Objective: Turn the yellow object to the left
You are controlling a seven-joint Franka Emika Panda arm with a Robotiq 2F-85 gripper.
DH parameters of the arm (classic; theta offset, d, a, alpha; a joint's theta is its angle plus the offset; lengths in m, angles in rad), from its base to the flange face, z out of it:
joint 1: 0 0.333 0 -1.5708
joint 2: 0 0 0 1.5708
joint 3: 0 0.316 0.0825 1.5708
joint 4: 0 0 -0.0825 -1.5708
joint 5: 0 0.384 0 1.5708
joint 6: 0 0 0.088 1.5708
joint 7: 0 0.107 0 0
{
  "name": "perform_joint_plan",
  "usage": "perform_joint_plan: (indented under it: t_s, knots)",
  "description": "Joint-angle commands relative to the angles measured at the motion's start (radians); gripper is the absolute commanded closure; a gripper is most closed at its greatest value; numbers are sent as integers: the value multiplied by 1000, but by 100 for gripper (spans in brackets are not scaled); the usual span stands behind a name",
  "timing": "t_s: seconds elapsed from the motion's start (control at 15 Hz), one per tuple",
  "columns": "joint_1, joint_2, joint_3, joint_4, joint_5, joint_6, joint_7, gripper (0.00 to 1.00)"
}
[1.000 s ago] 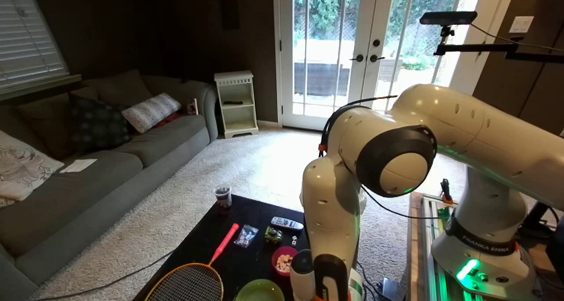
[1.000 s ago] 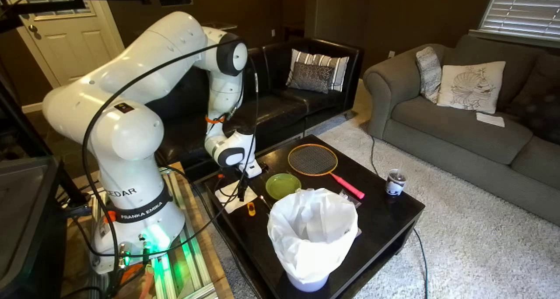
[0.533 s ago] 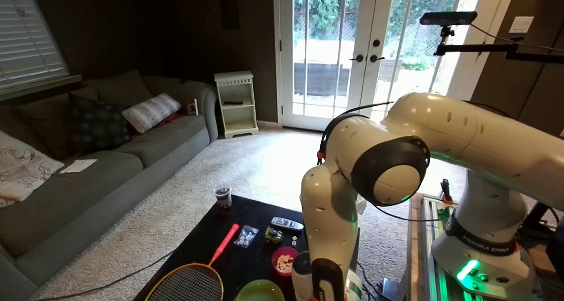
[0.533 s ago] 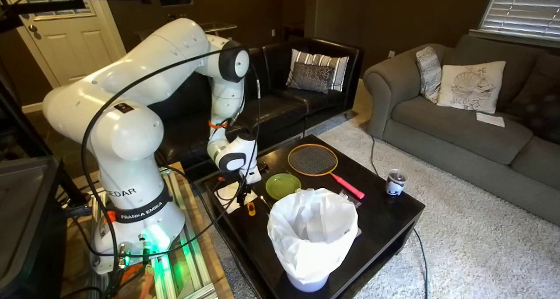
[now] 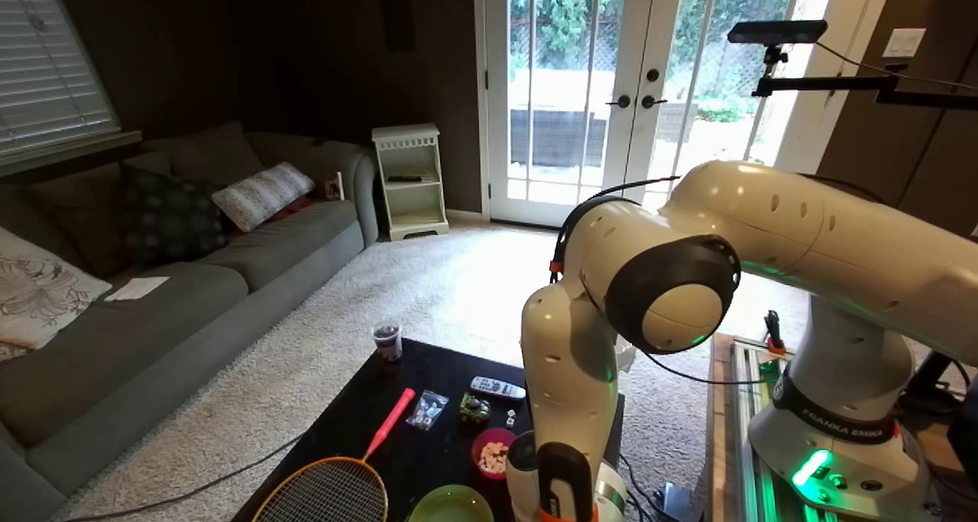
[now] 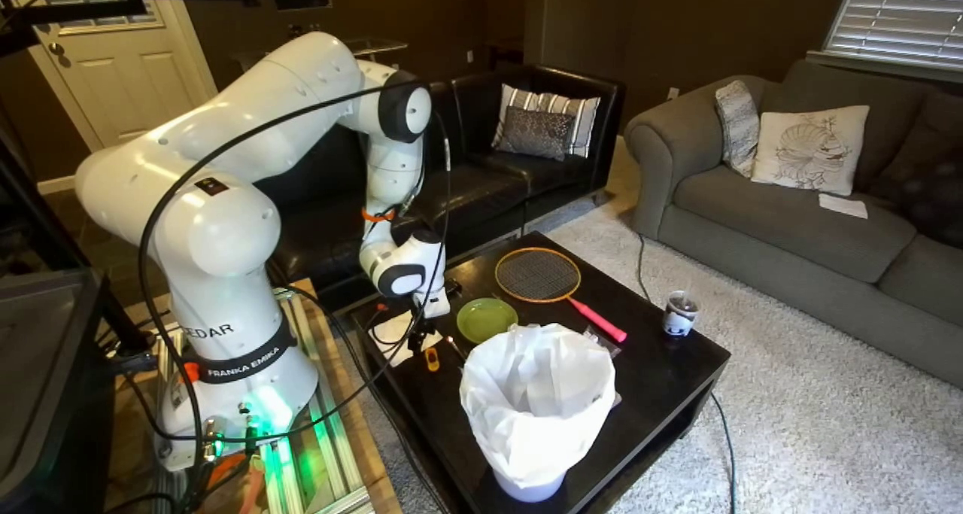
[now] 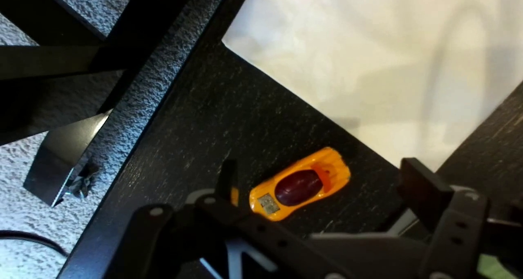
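The yellow object is a small orange-yellow toy car [image 7: 300, 185] with a dark oval canopy, lying on the black table. In an exterior view the car [image 6: 432, 360] is near the table's edge on the robot's side; in an exterior view from the opposite side it does not show. My gripper [image 7: 325, 179] is open in the wrist view, one finger on each side of the car. The left finger is close to the car's end; the right finger stands farther off. In an exterior view the gripper [image 6: 418, 337] points down just behind the car. Nothing is held.
A white paper sheet [image 7: 367, 66] lies beside the car. The table edge [image 7: 135, 152] is to its left. A green plate [image 6: 487, 320], a white-lined bin [image 6: 538, 416], a racket [image 6: 538, 275], a pink bowl [image 5: 493, 453] and a cup [image 6: 680, 314] are on the table.
Over the first half second the arm came down and the gripper lowered toward the table near the car. Since then it has shifted only slightly. The car looks unmoved.
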Motion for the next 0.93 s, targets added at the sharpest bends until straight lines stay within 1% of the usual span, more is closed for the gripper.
perform_joint_plan:
  t_s: [0.0, 0.07, 0.2, 0.33, 0.53, 0.87]
  knots:
    - [-22, 17, 1, 10, 48, 11, 83, 0]
    - [-33, 19, 4, 12, 51, 1, 101, 0]
    - [-32, 32, -3, 21, 55, -9, 152, 0]
    - [-42, 43, 3, 24, 54, -3, 196, 0]
    - [-37, 56, 10, 20, 56, 38, 263, 0]
    - [-51, 66, 31, 22, 47, 94, 328, 0]
